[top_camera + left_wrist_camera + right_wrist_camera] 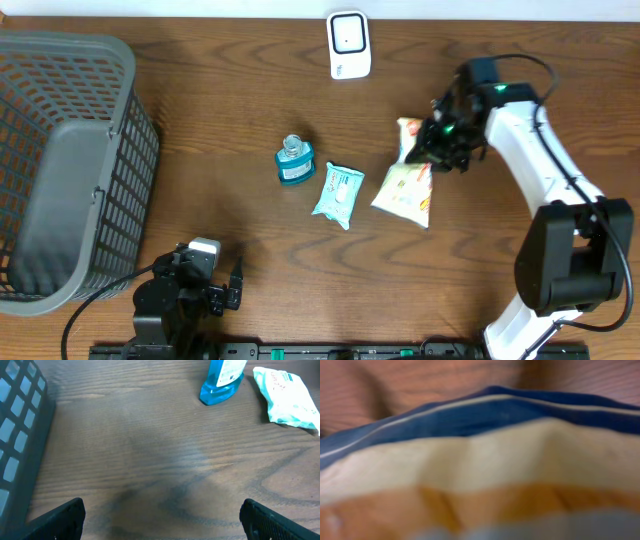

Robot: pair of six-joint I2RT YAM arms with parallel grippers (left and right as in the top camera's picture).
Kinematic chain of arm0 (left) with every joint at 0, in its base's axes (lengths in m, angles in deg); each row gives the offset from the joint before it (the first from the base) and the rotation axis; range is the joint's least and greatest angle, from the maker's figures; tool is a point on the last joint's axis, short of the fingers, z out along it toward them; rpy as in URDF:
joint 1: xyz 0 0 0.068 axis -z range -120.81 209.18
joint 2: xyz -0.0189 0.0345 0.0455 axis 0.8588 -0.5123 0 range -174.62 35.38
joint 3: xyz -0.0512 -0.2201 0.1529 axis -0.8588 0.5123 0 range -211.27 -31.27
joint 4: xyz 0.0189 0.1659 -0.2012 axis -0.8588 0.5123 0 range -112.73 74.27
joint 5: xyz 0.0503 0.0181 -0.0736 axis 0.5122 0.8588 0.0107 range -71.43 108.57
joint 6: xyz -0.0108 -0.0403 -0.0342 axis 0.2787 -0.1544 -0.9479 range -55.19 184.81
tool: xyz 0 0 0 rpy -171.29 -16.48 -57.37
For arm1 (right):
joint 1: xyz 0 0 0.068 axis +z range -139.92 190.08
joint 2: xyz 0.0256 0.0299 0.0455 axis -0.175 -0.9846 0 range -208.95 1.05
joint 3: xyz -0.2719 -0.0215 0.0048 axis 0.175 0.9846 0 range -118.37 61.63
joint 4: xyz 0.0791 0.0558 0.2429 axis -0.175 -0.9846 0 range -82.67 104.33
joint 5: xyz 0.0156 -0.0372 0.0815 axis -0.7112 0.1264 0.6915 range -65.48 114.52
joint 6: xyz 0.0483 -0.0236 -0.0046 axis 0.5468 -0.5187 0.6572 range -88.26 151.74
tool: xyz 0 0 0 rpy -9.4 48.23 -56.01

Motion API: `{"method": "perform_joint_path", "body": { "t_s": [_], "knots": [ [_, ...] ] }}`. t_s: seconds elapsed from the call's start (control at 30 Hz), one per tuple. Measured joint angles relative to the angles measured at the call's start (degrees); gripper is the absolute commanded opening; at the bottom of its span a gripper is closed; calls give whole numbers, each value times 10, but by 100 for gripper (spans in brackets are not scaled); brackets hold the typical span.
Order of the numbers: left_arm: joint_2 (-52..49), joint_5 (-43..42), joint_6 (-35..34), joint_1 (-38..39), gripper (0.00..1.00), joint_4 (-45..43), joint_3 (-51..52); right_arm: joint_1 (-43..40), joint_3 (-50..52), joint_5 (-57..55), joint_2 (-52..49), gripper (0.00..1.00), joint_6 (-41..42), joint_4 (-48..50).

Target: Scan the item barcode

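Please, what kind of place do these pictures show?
Probably a mock shop checkout on a brown wooden table: a white box-shaped scanner stands at the far edge, a grey plastic mesh basket sits at one side, and small packaged goods, such as a bottle of blue liquid, lie between.

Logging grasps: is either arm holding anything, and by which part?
The left gripper holds nothing; its fingers stand wide apart. The right gripper is at one end of the snack bag, but whether it grips it cannot be told.
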Motion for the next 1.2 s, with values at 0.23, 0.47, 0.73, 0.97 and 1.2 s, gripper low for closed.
{"method": "perform_joint_path", "body": {
  "t_s": [0.23, 0.47, 0.73, 0.97, 1.2],
  "knots": [
    [0, 0, 0, 0, 99, 0, 0, 47, -21, -110, 0, 91, -15, -10],
    [0, 0, 0, 0, 99, 0, 0, 118, -87, -180, 2, 99, -54, -62],
    [0, 0, 0, 0, 99, 0, 0, 215, -64, -277, 2, 97, -26, -86],
    [0, 0, 0, 0, 99, 0, 0, 312, -3, -367, 2, 96, 152, -40],
    [0, 0, 0, 0, 99, 0, 0, 344, 28, -413, -6, 75, 269, -11]
  ]
}}
